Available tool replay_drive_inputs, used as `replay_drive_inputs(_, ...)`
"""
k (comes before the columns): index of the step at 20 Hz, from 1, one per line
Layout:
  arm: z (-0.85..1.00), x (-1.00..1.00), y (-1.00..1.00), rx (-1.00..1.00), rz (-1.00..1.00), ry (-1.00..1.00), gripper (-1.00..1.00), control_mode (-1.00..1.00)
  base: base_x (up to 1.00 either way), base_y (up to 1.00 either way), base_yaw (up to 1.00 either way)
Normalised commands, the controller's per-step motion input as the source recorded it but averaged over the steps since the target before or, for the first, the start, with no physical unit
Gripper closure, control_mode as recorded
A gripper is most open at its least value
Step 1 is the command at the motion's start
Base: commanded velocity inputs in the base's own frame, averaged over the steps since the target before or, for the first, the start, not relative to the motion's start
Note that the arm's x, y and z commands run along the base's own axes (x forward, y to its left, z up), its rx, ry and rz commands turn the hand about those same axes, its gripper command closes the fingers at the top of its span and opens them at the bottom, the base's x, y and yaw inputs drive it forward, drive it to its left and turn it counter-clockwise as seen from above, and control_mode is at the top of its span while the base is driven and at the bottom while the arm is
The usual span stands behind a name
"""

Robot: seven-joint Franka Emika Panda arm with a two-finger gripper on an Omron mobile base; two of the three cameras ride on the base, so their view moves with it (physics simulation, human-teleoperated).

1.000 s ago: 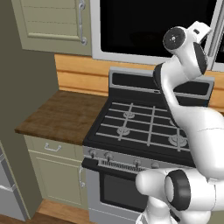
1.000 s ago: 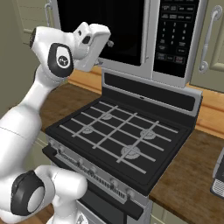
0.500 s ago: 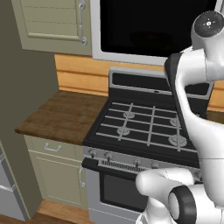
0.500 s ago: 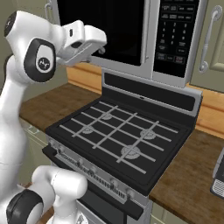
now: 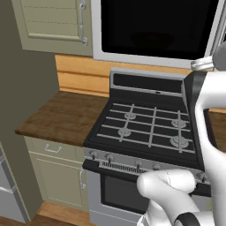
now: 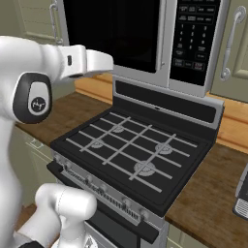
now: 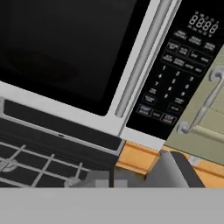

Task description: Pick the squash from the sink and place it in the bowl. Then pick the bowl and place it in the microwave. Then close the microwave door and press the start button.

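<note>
The microwave point(image 6: 145, 43) hangs above the stove, and the microwave door point(image 7: 65, 48) with its black glass is shut. Its long metal bar handle point(image 7: 141, 57) runs beside the black control panel point(image 7: 179, 83), where I cannot pick out the start button. My gripper point(image 6: 107, 61) is held in front of the door's lower part, shut with nothing in it, and it looks up at the door and the panel. The squash, the sink and the bowl are out of view.
A black gas stove point(image 5: 150, 128) with grates stands below the microwave. A wooden counter point(image 5: 62, 117) lies to its left, and more counter point(image 6: 213, 193) to its right. Beige-green cabinet doors point(image 5: 53, 22) flank the microwave.
The gripper's fingers have closed from wide open to shut. The arm has dropped slightly, and the hand stays in front of the microwave door.
</note>
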Motion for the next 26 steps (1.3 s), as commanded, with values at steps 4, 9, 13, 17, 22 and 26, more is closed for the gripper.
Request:
replay_drive_inputs(4,0.04,-0.28,-0.01,0.0,0.0,-0.19,1.0,-1.0,0.0,0.0,0.0)
replay_drive_inputs(9,0.11,-0.35,-0.03,0.01,0.0,-0.13,1.0,-1.0,0.0,0.0,0.0)
replay_drive_inputs(13,0.01,-0.12,-0.27,0.12,0.0,-0.13,1.0,-1.0,0.0,0.0,0.0)
replay_drive_inputs(17,0.0,-0.15,-0.49,0.2,0.0,-0.15,1.0,-1.0,0.0,0.0,0.0)
replay_drive_inputs(22,0.0,-0.04,-0.29,0.2,-0.01,-0.12,1.0,-1.0,0.0,0.0,0.0)
replay_drive_inputs(26,-0.04,0.02,0.0,0.15,-0.03,-0.09,1.0,-1.0,0.0,0.0,0.0)
